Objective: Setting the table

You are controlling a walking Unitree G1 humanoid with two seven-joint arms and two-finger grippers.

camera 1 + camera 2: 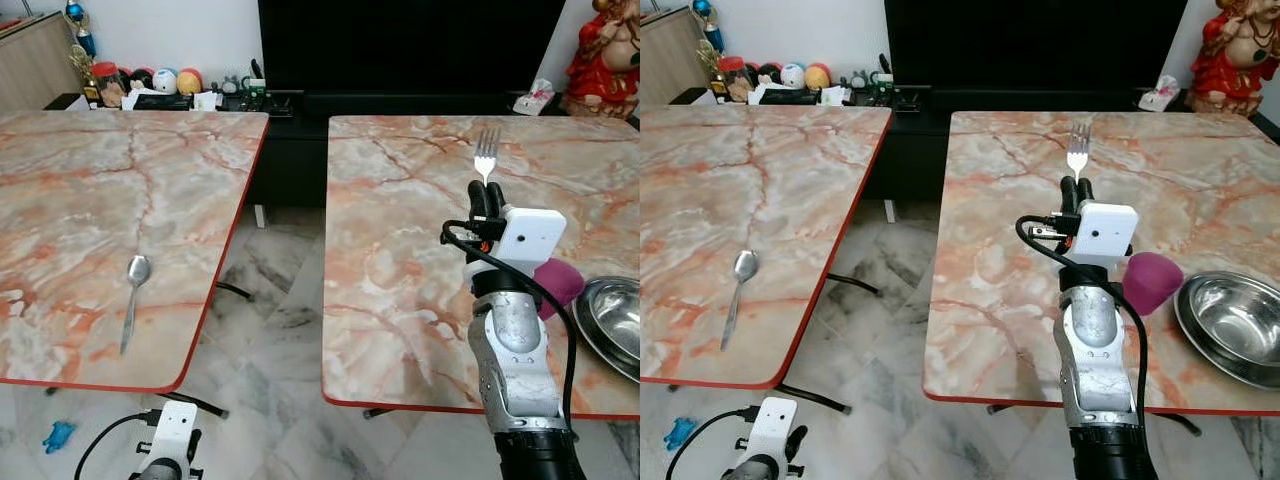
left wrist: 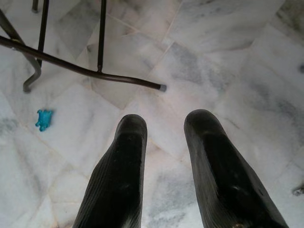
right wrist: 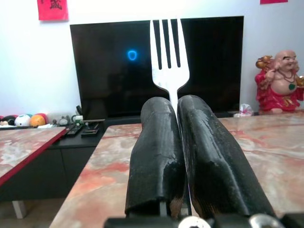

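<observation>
- Two marble-patterned counters with red edging stand side by side on a pale marble floor, a gap between them; a dark television and a low shelf of trinkets sit along the far wall at 12 o'clock.
- On the right counter, the right gripper holds a fork nearly level, tines forward, its fingers pressed together on the handle. Judged from the pose, the fork is being carried clear of the surface so it can be laid down flat beside the dishes.
- A steel bowl rests near the counter's edge at 3 o'clock from the raised arm, with a magenta cup just beside it, partly hidden behind the wrist. These likely mark the place setting, so the fork probably belongs close by them.
- A spoon lies alone on the left counter, at 9 o'clock and well apart from the bowl; it probably has to be brought over as well.
- Down low at 7 o'clock, the left gripper hangs idle over the floor, its fingers parted a little and holding nothing; a small blue object lies on the tiles near a counter leg.
</observation>
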